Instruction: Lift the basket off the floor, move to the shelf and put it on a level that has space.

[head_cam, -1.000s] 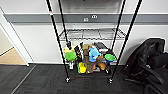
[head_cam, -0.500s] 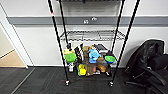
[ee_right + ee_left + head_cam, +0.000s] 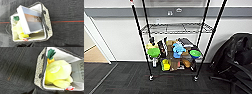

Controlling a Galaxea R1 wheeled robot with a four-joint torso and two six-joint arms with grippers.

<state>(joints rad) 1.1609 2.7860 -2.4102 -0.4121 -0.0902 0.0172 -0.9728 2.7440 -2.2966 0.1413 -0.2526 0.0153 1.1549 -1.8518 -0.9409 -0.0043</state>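
Straight ahead of the head camera stands the shelf [image 3: 175, 40], a tall black wire rack on casters against a white wall with a grey band. Its middle level [image 3: 176, 28] is a bare wire grid, while the lowest tier is crowded with colourful items, among them a green bowl [image 3: 153, 52], a blue soft toy [image 3: 178, 49], a second green bowl [image 3: 195, 53] and a yellow box [image 3: 165, 65]. Dark grey carpet, the floor [image 3: 121, 80], spreads in front of the rack; a black office chair [image 3: 236, 60] sits to the right, and a doorway onto a tan floor opens at the left. Seen from the left wrist camera, the basket [image 3: 39, 73] appears from above over the carpet, with beige woven sides, a dark loop handle [image 3: 43, 65] and pale lining; inside lie a yellow plush toy [image 3: 57, 73], a toy pineapple with a green leafy top, and the edge of a grey box [image 3: 78, 72]. From the right wrist camera, the same basket [image 3: 48, 27] shows over the carpet near a thin red line, the white-edged box [image 3: 30, 21] leaning across the yellow toy [image 3: 20, 30]. The basket rests on the carpet. I cannot tell how either gripper's jaws stand.
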